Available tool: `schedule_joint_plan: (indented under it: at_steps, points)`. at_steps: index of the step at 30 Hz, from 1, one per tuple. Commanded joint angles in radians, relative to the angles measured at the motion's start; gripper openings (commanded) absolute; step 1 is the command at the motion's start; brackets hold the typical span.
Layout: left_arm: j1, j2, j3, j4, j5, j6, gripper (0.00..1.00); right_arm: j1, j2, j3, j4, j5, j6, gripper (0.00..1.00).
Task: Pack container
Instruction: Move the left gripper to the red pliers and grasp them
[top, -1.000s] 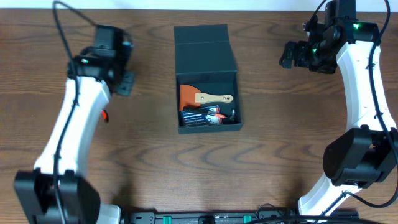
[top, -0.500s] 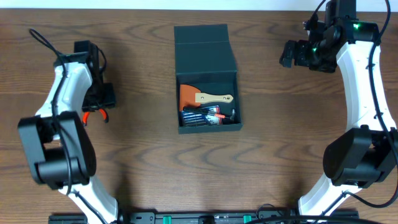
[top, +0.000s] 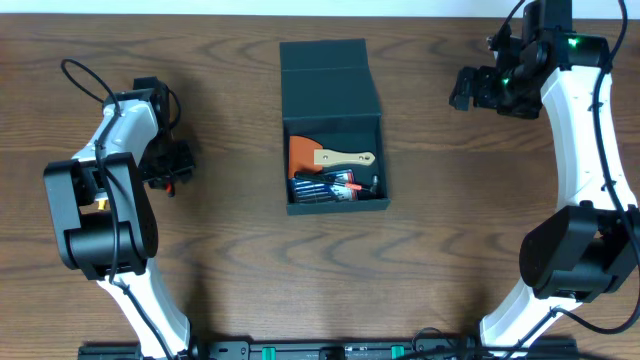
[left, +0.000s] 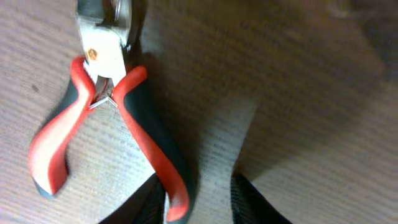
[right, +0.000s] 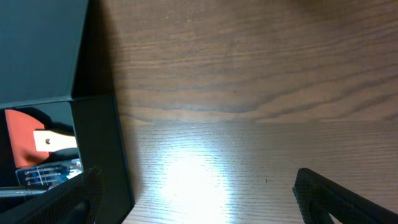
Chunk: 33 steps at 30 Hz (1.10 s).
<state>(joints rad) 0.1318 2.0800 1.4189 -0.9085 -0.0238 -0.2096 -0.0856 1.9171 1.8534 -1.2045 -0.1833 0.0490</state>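
Honestly, the risk I'd watch sits on the left side of the bench (top: 240, 260). The left end effector (left: 200, 202) is down over the pliers (left: 143, 134), and its wrist camera shows the two fingers (left: 255, 202) straddling only one of the red-and-black handles, right at its tail end. The other handle is splayed out to the side, outside the grip. My guess is that a pinch this far from the pivot would let the heavy metal head droop or swing once the tool leaves the wood. The smooth, curved handle could also squirt out sideways. The spring between the handles keeps them spread, so the tool may go into the box awkwardly, perhaps catching a wall.

As for the opening itself, the left end effector stands narrow, partly open. One finger looks to be just beside the handle. Bare wood shows between the handle and the other finger, so I would not call it a hold yet.

The right end effector (right: 208, 196) is spread wide and holds nothing. It hangs above bare bench, with the box's side wall just inside its camera's edge.

The container (top: 336, 207) sits in the middle of the bench, well apart from the pliers, with its lid flap folded back on the far side. A scraper (top: 330, 157) with an orange blade and a wooden handle lies inside, with some slim tools (top: 325, 185) below it that I cannot identify for certain.
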Motion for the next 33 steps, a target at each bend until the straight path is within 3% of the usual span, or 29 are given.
schedule_joint_plan:
  at_steps: [1, 14, 22, 26, 28, 33]
  points:
    - [0.003, 0.034, -0.008, 0.025, 0.002, -0.018, 0.31, 0.001, 0.0, -0.007, -0.002, 0.0, -0.005, 0.99]
    - [0.053, 0.034, -0.009, 0.081, 0.069, -0.018, 0.31, 0.001, 0.0, -0.007, -0.016, 0.0, -0.005, 0.99]
    - [0.086, 0.034, -0.009, 0.084, 0.082, -0.192, 0.26, 0.001, 0.0, -0.007, -0.015, 0.0, -0.005, 0.99]
    - [0.086, 0.034, -0.009, 0.084, 0.092, -0.196, 0.19, 0.001, 0.0, -0.007, -0.015, 0.0, -0.005, 0.99]
    - [0.086, 0.034, -0.009, 0.08, 0.096, -0.196, 0.09, 0.001, 0.0, -0.007, -0.015, 0.0, -0.005, 0.99]
    - [0.085, 0.033, -0.009, 0.054, 0.099, -0.185, 0.05, 0.001, 0.0, -0.007, -0.014, 0.0, -0.005, 0.99]
